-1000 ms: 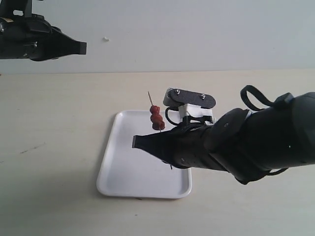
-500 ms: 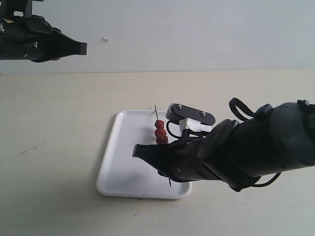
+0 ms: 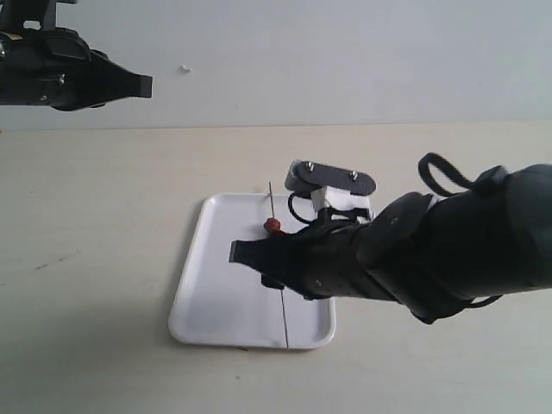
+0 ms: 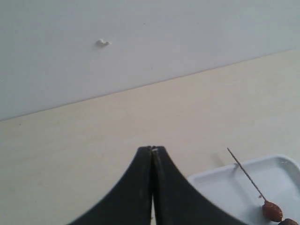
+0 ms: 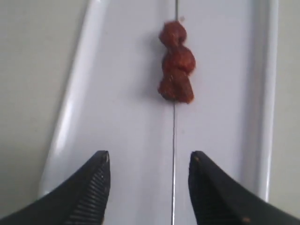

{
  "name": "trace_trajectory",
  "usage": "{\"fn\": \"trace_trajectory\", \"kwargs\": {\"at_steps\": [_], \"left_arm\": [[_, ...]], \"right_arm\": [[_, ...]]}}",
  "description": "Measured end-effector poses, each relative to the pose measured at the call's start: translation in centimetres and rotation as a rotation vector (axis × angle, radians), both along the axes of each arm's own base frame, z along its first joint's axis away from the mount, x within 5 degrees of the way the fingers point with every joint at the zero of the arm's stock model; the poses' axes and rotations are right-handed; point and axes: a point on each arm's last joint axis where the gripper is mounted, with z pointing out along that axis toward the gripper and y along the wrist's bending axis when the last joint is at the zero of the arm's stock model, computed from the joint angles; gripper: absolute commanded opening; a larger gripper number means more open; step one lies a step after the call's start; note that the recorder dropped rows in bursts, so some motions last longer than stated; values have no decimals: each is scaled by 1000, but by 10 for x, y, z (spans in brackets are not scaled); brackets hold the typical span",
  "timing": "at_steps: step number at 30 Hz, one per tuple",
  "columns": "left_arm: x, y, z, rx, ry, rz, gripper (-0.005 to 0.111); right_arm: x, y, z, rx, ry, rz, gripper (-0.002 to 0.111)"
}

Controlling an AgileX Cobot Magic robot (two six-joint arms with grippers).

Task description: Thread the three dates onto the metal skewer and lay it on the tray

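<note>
Right gripper (image 5: 149,157): you see both dark ribbed fingers spread wide, one on each side of the metal skewer (image 5: 174,131) and touching neither it nor the fruit. Nothing is clamped.

Between the fingers, the rod runs down the long axis of the tray (image 5: 70,103), in its right half. The three dates (image 5: 176,61) sit packed together on it, each touching the next, towards the far end. In the exterior view most of the fruit is hidden behind the arm. The far tip of the rod reaches just past the far rim and the near end reaches the near rim. Whether it lies flat or bridges the rims cannot be told.

Left gripper (image 4: 153,152): fingers pressed together on nothing, held high at the far left, well apart from the tray.

Handling, as a judgement: treat the rod as light, stiff and slick. It will probably roll or pivot at a slight nudge, and a thin round shaft gives the pads little to bite. The dates look soft and wrinkled, likely tacky, and may split or slide along the shaft if squeezed. If you must regrip, close on bare metal just near of the fruit, across the shaft, never on the dates.

Placement appears complete.
</note>
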Motion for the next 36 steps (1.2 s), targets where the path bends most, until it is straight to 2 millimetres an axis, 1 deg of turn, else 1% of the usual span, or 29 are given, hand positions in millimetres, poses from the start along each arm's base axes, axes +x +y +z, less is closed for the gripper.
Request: {"fn": "trace_trajectory", "kwargs": {"at_steps": [2,5,7,8,9,12,13,14,15,16,17,18,20,22,23,24,25,28,30,34,36], "left_arm": [[-7,2,7,-3,-18,-3,0],[-21,8,19,-4,-55,-5,0],[-34,13,28,-12,-93,3,0],[-48,19,36,-21,-138,18,0],[-53,22,38,-25,-161,28,0],[-77,33,40,-33,-221,58,0],[-83,36,40,-38,-234,67,0],[-98,42,38,-57,-248,82,0],[-106,45,38,-66,-257,88,0],[-120,51,35,-77,-266,93,0],[-129,54,33,-81,-272,95,0],[-146,60,27,-88,-279,97,0],[-166,67,19,-95,-298,102,0],[-182,73,14,-106,-325,107,0],[-197,78,10,-122,-353,108,0],[-205,81,8,-131,-370,110,0],[-216,85,3,-146,-396,112,0],[-235,92,-9,-181,-427,119,0],[-242,94,-16,-188,-437,119,0],[-249,96,-26,-193,-440,119,0],[-250,96,-27,-194,-441,118,0]], "right_arm": [[-1,-2,20,-12,-76,36,51],[-5,-8,58,-35,-217,101,51],[-11,-15,82,-62,-317,134,48],[-18,-24,104,-97,-410,154,46],[-21,-28,112,-111,-445,159,44],[-34,-42,131,-161,-542,172,34],[-38,-46,135,-181,-564,181,25],[-48,-55,142,-216,-610,191,21],[-52,-59,144,-230,-628,192,16],[-60,-67,147,-249,-655,183,13],[-63,-71,147,-259,-664,176,11],[-69,-78,145,-274,-671,162,11],[-75,-85,140,-294,-673,143,11],[-78,-90,136,-309,-668,131,11],[-79,-92,132,-314,-659,127,11],[-80,-93,131,-313,-653,122,11],[-81,-93,130,-296,-634,106,11],[-81,-94,128,-266,-605,79,11],[-81,-94,128,-264,-602,77,11],[-81,-94,128,-260,-598,73,11],[-81,-94,128,-259,-598,73,11]]}}
